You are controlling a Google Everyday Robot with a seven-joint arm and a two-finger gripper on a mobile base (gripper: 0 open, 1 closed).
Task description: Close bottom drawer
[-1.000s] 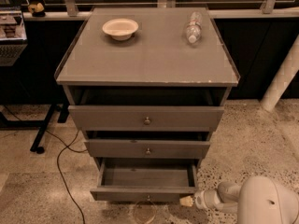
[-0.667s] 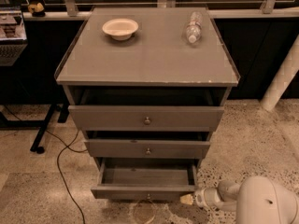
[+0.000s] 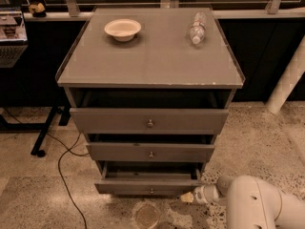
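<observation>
**Item: bottom drawer** (image 3: 150,187). This is the lowest of three grey drawers in the bench (image 3: 152,61), with the slimmest front panel and a tiny round knob (image 3: 151,191) at centre.
- State: it stands out from the carcass, and a strip of its open interior shows behind the front panel. Judged not yet closed.
- Long axis: the front panel runs left to right across the view. The closing travel therefore runs away from the camera, into the bench.

**Item: gripper** (image 3: 188,197). It is the pale tip on the white arm (image 3: 257,206), which enters from the lower right corner, low over the floor.
- Position: just beside the right end of the bottom drawer's front panel, on the camera side and a little below its lower edge.
- Bearing: the drawer's knob lies to the left of the gripper and slightly farther from the camera.
- Contact with the panel: cannot tell.
- How far open: cannot tell. Nothing is seen to be held.
- Judgement: a push from here would land off-centre, at the panel's right end, so the drawer may skew unless the gripper moves toward the knob.

**Other items**
- middle drawer (image 3: 150,152) and top drawer (image 3: 149,120): both above, and both also project somewhat.
- bowl (image 3: 122,29) and plastic bottle (image 3: 197,27), the bottle lying on its side: on the bench top, well apart from the work.
- cable (image 3: 62,175): on the floor to the left.
</observation>
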